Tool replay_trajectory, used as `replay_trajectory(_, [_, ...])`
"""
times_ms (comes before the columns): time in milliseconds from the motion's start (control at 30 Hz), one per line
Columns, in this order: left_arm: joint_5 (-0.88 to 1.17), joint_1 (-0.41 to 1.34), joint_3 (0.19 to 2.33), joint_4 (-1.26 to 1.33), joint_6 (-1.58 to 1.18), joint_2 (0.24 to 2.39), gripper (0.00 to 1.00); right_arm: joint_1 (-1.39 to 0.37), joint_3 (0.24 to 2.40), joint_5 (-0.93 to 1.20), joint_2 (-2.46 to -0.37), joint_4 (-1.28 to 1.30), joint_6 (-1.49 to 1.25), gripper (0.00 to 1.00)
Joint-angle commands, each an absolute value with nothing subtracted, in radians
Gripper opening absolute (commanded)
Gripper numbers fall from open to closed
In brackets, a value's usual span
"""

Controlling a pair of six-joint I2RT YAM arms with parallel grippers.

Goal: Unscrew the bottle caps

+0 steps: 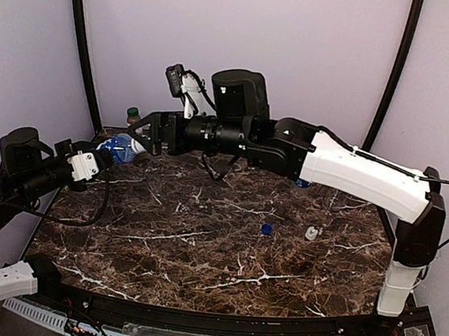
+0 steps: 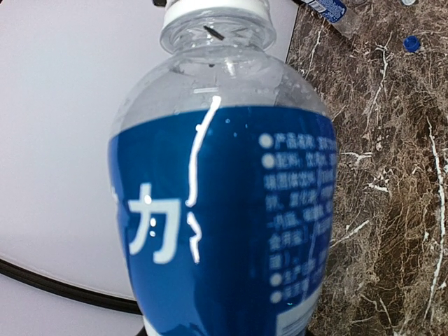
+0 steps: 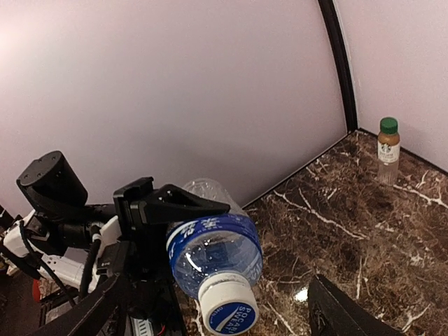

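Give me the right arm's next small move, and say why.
Probably ease the right claw forward and close it on the cap. The left claw grips the blue-labelled bottle with its cap aimed between the right claw's open fingers, not yet touched.

The clear bottle (image 2: 224,210) has a deep blue label with white characters. Its screw cap (image 3: 225,308) is white with blue print on top. The brownish bottle (image 3: 388,150) at the far left has a green top and a pale label. The table (image 1: 199,246) is dark brown marble veined in white, with one loose blue cap (image 1: 267,229) and one white cap (image 1: 311,233). The walls (image 1: 239,40) are pale lilac.
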State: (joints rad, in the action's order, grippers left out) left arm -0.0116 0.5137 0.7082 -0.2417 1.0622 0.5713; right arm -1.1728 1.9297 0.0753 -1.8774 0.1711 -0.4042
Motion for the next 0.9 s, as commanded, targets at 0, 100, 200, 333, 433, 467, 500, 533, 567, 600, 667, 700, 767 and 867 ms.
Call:
replay_trajectory(0, [-0.017,0.517,0.688,-0.207,1.086,0.551,0.15,-1.147,1.983,0.148,-1.924,0.239,-0.546,0.84])
replay_trajectory(100, [-0.005,0.517,0.683,-0.210,1.087,0.548,0.15,-1.146,1.989,0.164,-1.939,0.238,-0.545,0.79])
replay_trajectory(200, [-0.003,0.516,0.680,-0.210,1.088,0.550,0.15,-1.144,1.988,0.184,-1.950,0.232,-0.551,0.66])
replay_trajectory(333, [-0.003,0.517,0.682,-0.207,1.089,0.556,0.15,-1.143,1.980,0.210,-1.958,0.230,-0.568,0.50])
replay_trajectory(433, [-0.010,0.517,0.682,-0.194,1.093,0.560,0.15,-1.142,1.971,0.234,-1.961,0.230,-0.587,0.51])
replay_trajectory(467, [-0.019,0.517,0.683,-0.190,1.094,0.565,0.15,-1.142,1.968,0.239,-1.960,0.231,-0.591,0.51])
replay_trajectory(500, [-0.022,0.517,0.684,-0.187,1.095,0.567,0.15,-1.142,1.963,0.242,-1.959,0.232,-0.596,0.52])
replay_trajectory(533, [-0.028,0.517,0.686,-0.186,1.096,0.572,0.15,-1.142,1.959,0.244,-1.955,0.234,-0.598,0.52])
replay_trajectory(567, [-0.030,0.517,0.687,-0.183,1.097,0.573,0.15,-1.142,1.954,0.242,-1.952,0.233,-0.598,0.50])
replay_trajectory(600, [-0.030,0.517,0.688,-0.183,1.094,0.576,0.15,-1.142,1.950,0.237,-1.949,0.233,-0.597,0.46])
replay_trajectory(667, [-0.024,0.517,0.687,-0.183,1.094,0.576,0.15,-1.142,1.945,0.231,-1.945,0.233,-0.595,0.37])
replay_trajectory(700, [-0.022,0.517,0.687,-0.182,1.094,0.576,0.15,-1.142,1.946,0.238,-1.947,0.233,-0.594,0.36])
replay_trajectory(767, [-0.021,0.517,0.686,-0.180,1.093,0.576,0.15,-1.141,1.957,0.258,-1.952,0.237,-0.596,0.36])
replay_trajectory(867, [-0.023,0.518,0.689,-0.179,1.094,0.579,0.15,-1.141,1.967,0.261,-1.962,0.243,-0.593,0.27])
